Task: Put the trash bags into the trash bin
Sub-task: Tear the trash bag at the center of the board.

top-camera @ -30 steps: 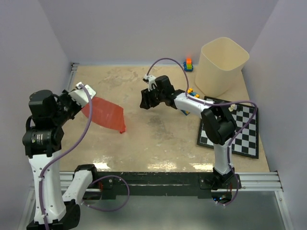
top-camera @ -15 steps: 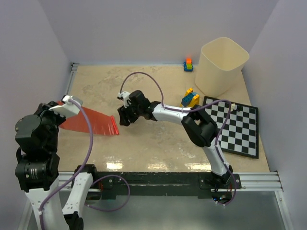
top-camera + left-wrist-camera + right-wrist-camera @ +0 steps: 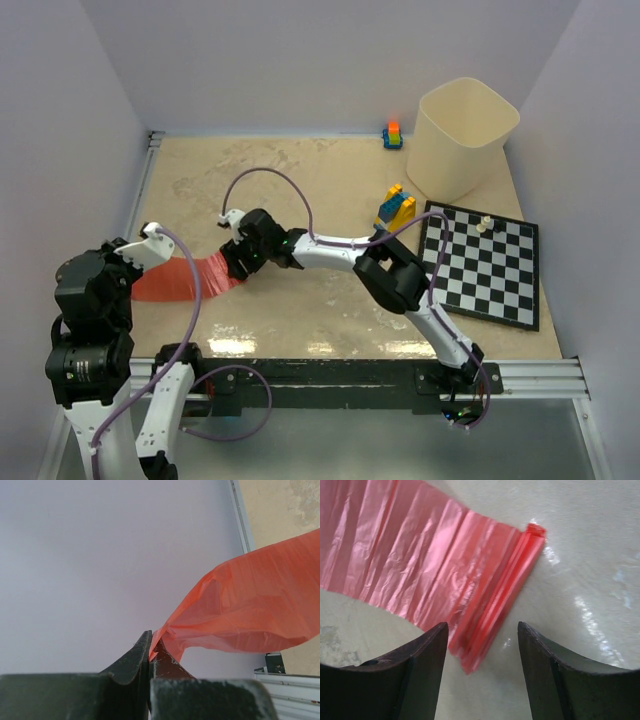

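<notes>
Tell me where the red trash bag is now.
In the top view the trash bag stretches across the left side, one end pinched in the shut left pincer, its folded other end below the open right pincer.

Top view: the bag [image 3: 185, 280] has its left end hidden behind the left arm [image 3: 95, 300] and its right end under the right gripper [image 3: 232, 268]. Left wrist view: bag cut off at the right edge, its corner buried between the left gripper [image 3: 150, 642] fingers. Right wrist view: bag cut off at top and left. Pale pieces [image 3: 484, 224] on the checkerboard [image 3: 500, 285], far right of the bag, are too small to identify.
</notes>
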Available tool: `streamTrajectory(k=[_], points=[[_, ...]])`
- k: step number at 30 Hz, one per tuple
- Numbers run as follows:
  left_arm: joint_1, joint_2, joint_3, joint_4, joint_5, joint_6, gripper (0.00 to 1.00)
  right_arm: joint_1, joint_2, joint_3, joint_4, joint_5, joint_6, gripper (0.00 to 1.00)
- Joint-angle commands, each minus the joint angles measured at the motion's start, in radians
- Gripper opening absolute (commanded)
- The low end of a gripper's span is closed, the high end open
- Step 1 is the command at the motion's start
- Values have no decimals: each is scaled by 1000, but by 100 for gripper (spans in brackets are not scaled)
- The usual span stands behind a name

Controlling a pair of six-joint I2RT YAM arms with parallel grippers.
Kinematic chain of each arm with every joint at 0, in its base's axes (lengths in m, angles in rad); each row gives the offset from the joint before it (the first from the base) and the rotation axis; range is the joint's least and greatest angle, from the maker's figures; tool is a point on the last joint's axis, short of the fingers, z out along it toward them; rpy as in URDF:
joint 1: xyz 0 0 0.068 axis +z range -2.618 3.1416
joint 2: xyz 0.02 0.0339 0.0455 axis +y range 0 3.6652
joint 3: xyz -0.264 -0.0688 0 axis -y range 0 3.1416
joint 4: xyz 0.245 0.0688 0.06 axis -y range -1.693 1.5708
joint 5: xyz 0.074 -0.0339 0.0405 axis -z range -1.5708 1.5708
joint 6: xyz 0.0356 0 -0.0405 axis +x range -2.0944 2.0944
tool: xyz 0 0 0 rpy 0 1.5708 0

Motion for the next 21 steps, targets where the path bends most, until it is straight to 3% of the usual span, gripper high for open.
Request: streamTrajectory(k=[1,21], points=[[3,-8,8,0,-30,15,0,49,16,45,-11,96,4,60],[3,-33,-33,-26,-1,10,0,52,131,114,-15,188,24,44]])
